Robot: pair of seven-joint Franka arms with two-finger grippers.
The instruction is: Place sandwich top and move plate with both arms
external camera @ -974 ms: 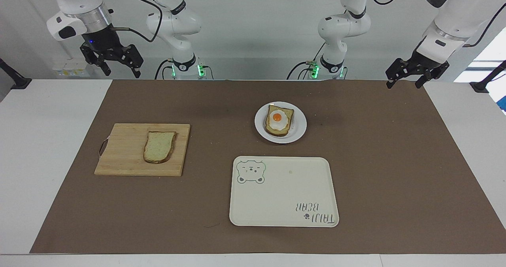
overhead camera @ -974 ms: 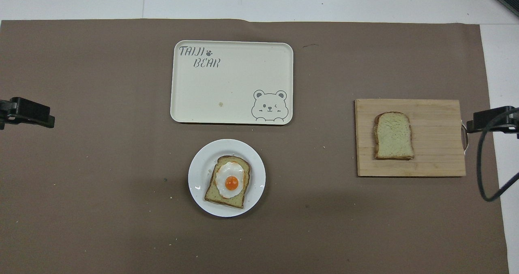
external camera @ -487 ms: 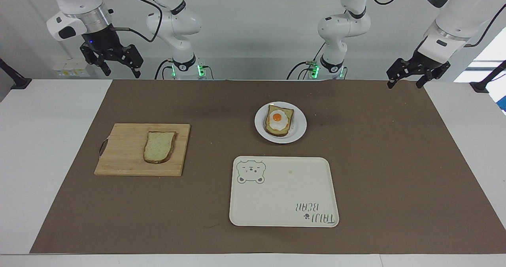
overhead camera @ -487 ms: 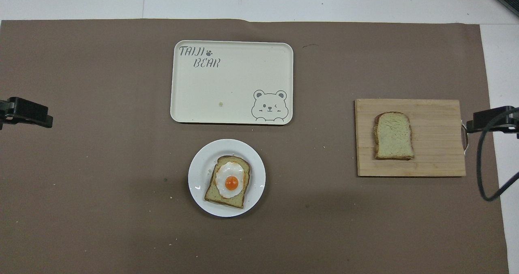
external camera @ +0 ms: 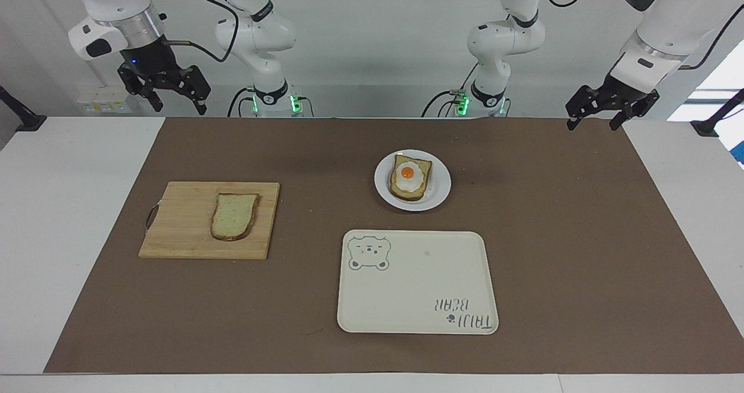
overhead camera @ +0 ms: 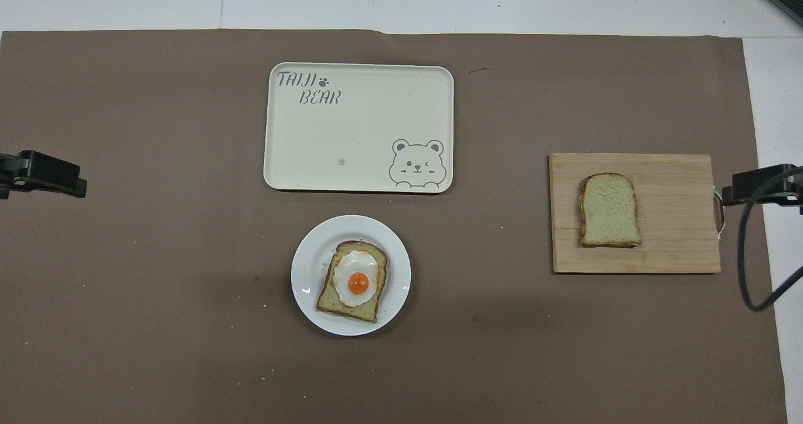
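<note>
The sandwich top [external camera: 234, 215], a plain bread slice, lies flat on a wooden cutting board [external camera: 174, 230] toward the right arm's end of the table; it also shows in the overhead view [overhead camera: 608, 209]. The white plate [external camera: 442, 185] sits mid-table and carries a toast slice with a fried egg [external camera: 409, 178]; the plate [overhead camera: 307, 256] shows from above too. My right gripper [external camera: 180, 109] hangs open and empty high over the mat's edge by the board [overhead camera: 753, 185]. My left gripper [external camera: 593, 125] hangs open and empty high over the mat's other end [overhead camera: 47, 174].
A cream rectangular tray with a bear drawing [external camera: 415, 288] lies just farther from the robots than the plate [overhead camera: 351, 135]. A brown mat [external camera: 552, 253] covers most of the white table. The board has a small handle [external camera: 152, 215] on its outer side.
The left gripper has shifted very slightly in the air. Nothing else has moved.
</note>
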